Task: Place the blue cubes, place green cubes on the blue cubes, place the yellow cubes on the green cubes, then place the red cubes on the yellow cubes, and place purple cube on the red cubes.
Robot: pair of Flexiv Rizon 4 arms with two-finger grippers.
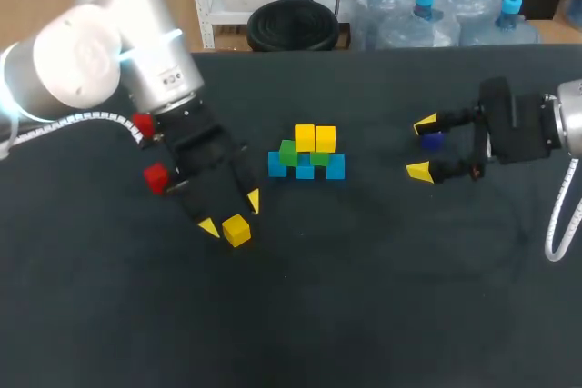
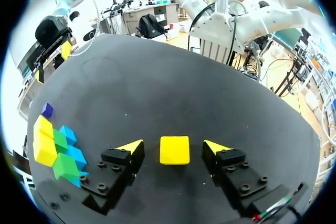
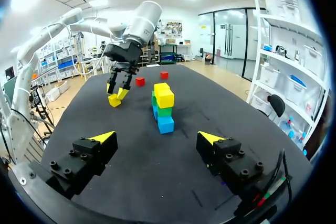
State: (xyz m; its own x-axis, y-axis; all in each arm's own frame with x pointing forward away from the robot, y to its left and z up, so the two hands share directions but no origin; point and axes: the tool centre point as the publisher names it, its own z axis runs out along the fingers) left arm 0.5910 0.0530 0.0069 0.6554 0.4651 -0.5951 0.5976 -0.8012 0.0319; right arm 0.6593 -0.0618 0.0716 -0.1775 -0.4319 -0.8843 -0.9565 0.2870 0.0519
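Note:
A loose yellow cube (image 2: pixel 174 150) lies on the black table between the fingers of my left gripper (image 1: pixel 230 213), which is open, with a gap showing on each side of the cube. At the table's middle stands a stack (image 1: pixel 306 154): three blue cubes (image 1: pixel 336 167) at the base, two green cubes (image 1: pixel 289 154) on them, two yellow cubes (image 1: pixel 315 138) on top. Two red cubes (image 1: pixel 156 177) lie beside my left arm. A purple cube (image 1: pixel 433 141) lies under my right gripper (image 1: pixel 422 147), which is open and empty; the right wrist view does not show that cube.
The black table (image 1: pixel 364 297) is bare across its front half and between the stack and my right gripper. The second red cube (image 1: pixel 143 124) is partly hidden by my left arm's wrist.

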